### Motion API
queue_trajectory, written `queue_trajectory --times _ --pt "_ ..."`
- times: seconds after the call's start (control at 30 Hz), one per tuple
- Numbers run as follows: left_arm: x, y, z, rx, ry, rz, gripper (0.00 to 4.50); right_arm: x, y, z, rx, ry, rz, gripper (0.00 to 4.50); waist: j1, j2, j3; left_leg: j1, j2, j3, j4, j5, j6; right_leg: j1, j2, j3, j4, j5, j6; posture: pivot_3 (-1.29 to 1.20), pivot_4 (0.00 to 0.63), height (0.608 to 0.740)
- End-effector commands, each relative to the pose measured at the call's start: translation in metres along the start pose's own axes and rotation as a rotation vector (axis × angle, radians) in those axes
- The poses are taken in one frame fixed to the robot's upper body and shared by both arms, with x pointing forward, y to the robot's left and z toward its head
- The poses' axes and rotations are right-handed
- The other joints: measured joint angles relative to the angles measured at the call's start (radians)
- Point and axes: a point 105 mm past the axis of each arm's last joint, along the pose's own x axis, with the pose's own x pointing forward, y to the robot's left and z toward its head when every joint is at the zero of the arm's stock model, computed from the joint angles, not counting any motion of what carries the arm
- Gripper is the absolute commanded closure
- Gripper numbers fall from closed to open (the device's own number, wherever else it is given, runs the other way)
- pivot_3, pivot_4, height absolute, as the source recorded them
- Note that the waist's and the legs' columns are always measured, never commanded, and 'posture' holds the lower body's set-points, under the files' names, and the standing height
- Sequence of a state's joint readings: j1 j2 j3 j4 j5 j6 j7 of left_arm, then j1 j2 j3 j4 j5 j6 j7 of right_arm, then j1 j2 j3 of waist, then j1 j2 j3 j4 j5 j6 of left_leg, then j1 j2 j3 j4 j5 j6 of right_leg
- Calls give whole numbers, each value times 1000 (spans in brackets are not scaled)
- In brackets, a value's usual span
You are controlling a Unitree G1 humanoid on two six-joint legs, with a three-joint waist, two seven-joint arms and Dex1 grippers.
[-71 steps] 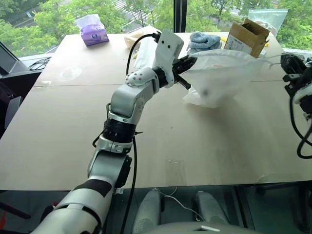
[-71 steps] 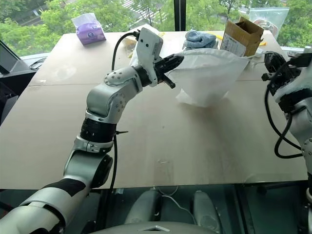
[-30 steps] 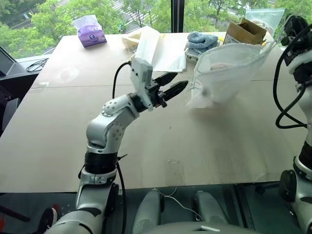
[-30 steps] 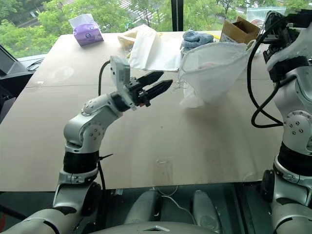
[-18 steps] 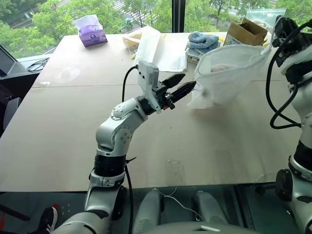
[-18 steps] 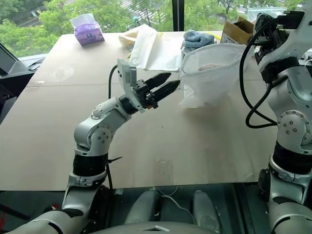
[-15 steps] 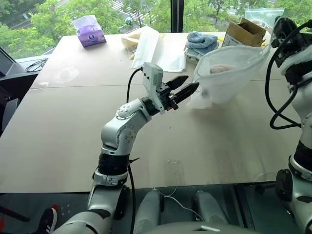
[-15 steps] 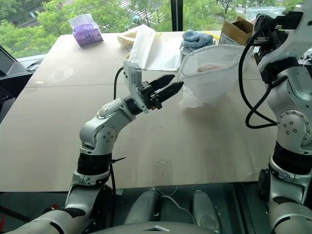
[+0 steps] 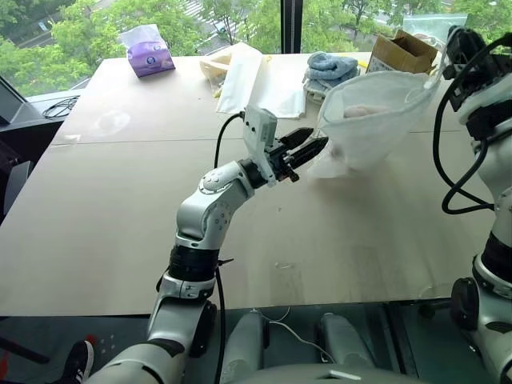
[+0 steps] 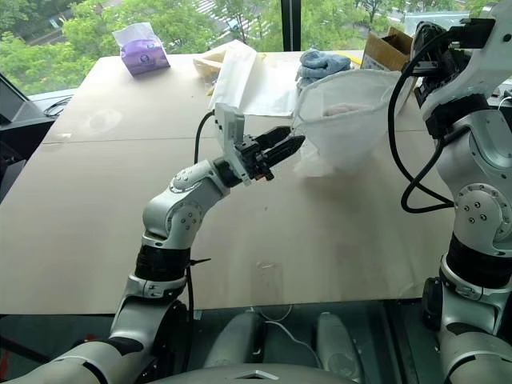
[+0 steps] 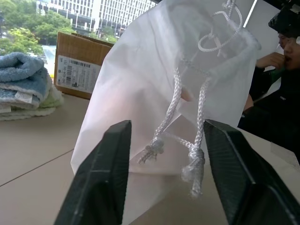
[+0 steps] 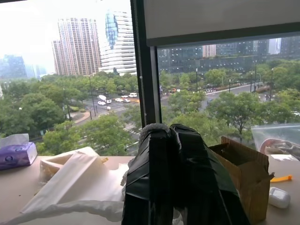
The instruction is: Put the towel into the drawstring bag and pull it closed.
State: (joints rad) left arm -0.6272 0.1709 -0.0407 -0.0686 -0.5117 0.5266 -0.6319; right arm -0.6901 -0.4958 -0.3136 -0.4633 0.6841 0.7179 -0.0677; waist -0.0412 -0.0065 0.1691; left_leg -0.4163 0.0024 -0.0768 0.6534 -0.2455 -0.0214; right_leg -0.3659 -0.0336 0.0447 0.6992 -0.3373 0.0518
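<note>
The translucent white drawstring bag [image 9: 372,120] hangs above the table, mouth up, from my right gripper [image 9: 450,68], which is shut on the drawstring cord at its right side. In the right wrist view white cord and fabric show at the closed fingertips [image 12: 157,129]. The towel [image 9: 364,110] shows as a pale lump through the fabric, inside the bag. My left gripper [image 9: 310,149] is at the bag's left edge. In the left wrist view its fingers [image 11: 105,173] stand apart, open, with the two knotted cords [image 11: 196,161] hanging between them, untouched.
At the table's far side lie a purple tissue pack [image 9: 150,50], flat white bags [image 9: 264,80], a stack of blue and pale towels [image 9: 332,68], a cardboard box [image 9: 404,50] and a clear plastic bag [image 9: 436,28]. A person [image 11: 286,37] sits beyond the table.
My left gripper has moved down and toward me at the bag's left edge, and its fingers have opened. The right gripper has moved up with the bag's cord.
</note>
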Motion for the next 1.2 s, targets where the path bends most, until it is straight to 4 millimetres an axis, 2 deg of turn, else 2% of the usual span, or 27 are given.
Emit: queue_trajectory --times 0.03,0.07,0.27,0.33,0.43,0.53,0.57,0.67,0.83,0.9,1.07,1.2 --pt "6 -8 14 43 -49 -36 4164 -3 8 19 -21 -70 33 4500 0 0 0 0 0 0 0 0 0 0 0 0 0 0 0 0 150 740" --pt "6 -8 14 43 -50 -38 4375 -3 9 19 -21 -69 34 4500 0 0 0 0 0 0 0 0 0 0 0 0 0 0 0 0 150 740" --pt "3 -2 9 85 -23 3 4375 -4 9 19 -22 -70 36 4500 0 0 0 0 0 0 0 0 0 0 0 0 0 0 0 0 150 740" --pt "1 11 5 141 2 86 4375 -4 5 21 -29 -85 11 4500 0 0 0 0 0 0 0 0 0 0 0 0 0 0 0 0 150 740" --pt "-8 41 -2 235 57 254 4375 -5 -13 27 -55 -116 -86 4500 0 0 0 0 0 0 0 0 0 0 0 0 0 0 0 0 150 740" --pt "-30 81 -5 377 131 479 4375 -9 -43 28 -142 -114 -232 4500 1 0 0 0 0 0 0 0 0 0 0 0 0 0 0 0 150 740" --pt "-37 94 0 423 138 553 4375 -13 -60 28 -163 -110 -323 4500 1 0 0 0 -1 0 0 0 0 0 0 0 0 0 0 0 150 740" --pt "-47 112 15 509 125 676 4375 -24 -94 27 -233 -88 -509 4500 7 0 0 -1 -1 0 0 0 0 -1 0 -1 0 0 0 0 150 740" --pt "-73 139 47 625 77 951 4375 -51 -137 28 -300 -63 -777 4500 8 0 0 -2 -1 1 -1 0 0 -2 -1 0 0 0 0 0 150 740" --pt "-84 148 66 685 36 1060 4375 -64 -151 30 -303 -68 -875 4500 3 0 0 -2 -1 2 -1 0 0 -4 -1 1 1 0 0 0 150 740" --pt "-105 158 112 772 -100 1270 4375 -87 -169 39 -292 -124 -1038 4500 0 0 0 -2 -1 2 -1 0 0 -5 -1 2 3 0 0 0 150 740" --pt "-110 158 124 809 -152 1320 4375 -96 -175 41 -273 -147 -1096 4500 1 0 0 -2 -1 2 -1 0 0 -5 -1 2 4 0 0 0 150 740"
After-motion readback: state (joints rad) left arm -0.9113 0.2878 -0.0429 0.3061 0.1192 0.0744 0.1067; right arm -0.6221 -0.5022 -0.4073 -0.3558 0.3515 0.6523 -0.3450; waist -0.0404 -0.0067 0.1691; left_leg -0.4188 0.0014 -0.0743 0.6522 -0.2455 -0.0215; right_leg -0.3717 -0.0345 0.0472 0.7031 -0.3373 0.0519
